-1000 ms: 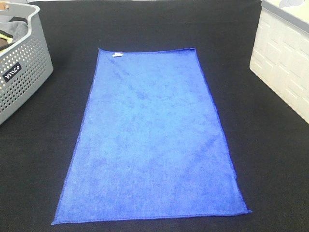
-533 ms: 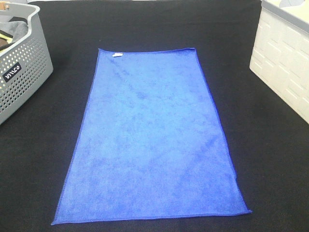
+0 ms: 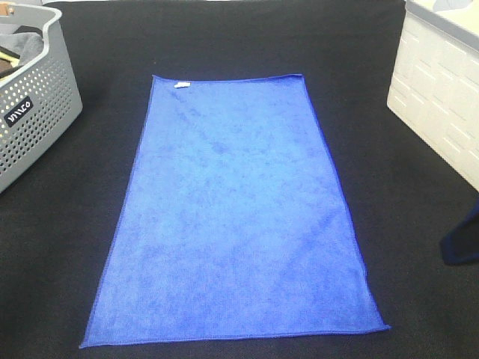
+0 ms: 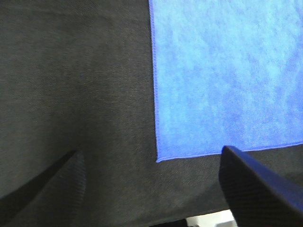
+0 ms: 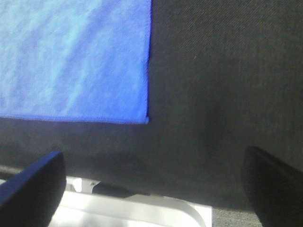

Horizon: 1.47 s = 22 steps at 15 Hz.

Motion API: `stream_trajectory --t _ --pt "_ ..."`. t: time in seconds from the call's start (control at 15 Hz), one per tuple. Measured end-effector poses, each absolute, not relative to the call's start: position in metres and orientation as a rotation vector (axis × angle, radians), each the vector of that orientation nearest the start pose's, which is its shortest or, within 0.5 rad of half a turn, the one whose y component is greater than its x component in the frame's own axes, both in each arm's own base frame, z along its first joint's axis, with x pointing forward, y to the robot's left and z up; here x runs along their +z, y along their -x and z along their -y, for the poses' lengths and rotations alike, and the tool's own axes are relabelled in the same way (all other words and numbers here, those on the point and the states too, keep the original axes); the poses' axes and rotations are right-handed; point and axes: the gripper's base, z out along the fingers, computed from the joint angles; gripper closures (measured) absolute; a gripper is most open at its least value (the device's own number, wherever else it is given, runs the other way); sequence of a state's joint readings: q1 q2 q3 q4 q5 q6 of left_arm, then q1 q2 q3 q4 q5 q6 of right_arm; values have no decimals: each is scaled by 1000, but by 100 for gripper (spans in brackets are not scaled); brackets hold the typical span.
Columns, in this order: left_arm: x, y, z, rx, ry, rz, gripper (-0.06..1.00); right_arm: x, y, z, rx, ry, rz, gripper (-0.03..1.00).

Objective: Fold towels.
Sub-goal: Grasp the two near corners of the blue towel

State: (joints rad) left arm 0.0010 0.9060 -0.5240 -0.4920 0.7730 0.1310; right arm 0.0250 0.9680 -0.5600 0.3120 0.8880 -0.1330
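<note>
Black cloth covers the table (image 3: pixel 224 37); the blue towel (image 3: pixel 236 217) lies flat and unfolded at its middle; the left gripper (image 4: pixel 149 152) and right gripper (image 5: pixel 154 153) hover open, empty, just off its two near corners.

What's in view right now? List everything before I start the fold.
towel: one, royal blue, spread flat and unfolded in the middle of the table
tag: one, white, at the towel's far left corner
basket: one, grey, perforated, at the far left, with something dark inside
container: one, white, at the far right
table cover: one, black cloth, under everything
left gripper: one, black, open and empty, just off the towel's near left corner
right gripper: one, black, open and empty, just off the towel's near right corner
</note>
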Motion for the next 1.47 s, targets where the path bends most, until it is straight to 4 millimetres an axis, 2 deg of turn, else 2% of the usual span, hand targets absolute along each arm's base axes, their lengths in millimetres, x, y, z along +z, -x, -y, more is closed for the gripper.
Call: stream_trajectory --t 0.27,0.33,0.47,0.53,0.87,1.0,1.13,1.47 --pt "208 -186 39 -676 173 -2681 20 212 -177 -28 400 -14 -2800 2" --pt "190 -196 42 -721 170 -2741 20 202 -185 -32 456 -38 -2839 2" --pt "166 -206 44 -765 190 -2815 20 188 -194 -36 531 -36 -2871 2" --pt "166 -206 44 -765 190 -2815 20 188 -194 -36 531 -36 -2871 2" --pt "122 -221 47 -841 231 -2893 20 151 -213 -44 652 -43 -2934 3" --pt "110 -226 50 -890 217 -2883 20 133 -218 -56 621 26 -2960 3" --pt "103 -228 51 -908 201 -2874 22 121 -220 -65 602 39 -2978 4" --pt "86 -232 54 -947 186 -2864 24 105 -226 -66 586 -21 -3007 5"
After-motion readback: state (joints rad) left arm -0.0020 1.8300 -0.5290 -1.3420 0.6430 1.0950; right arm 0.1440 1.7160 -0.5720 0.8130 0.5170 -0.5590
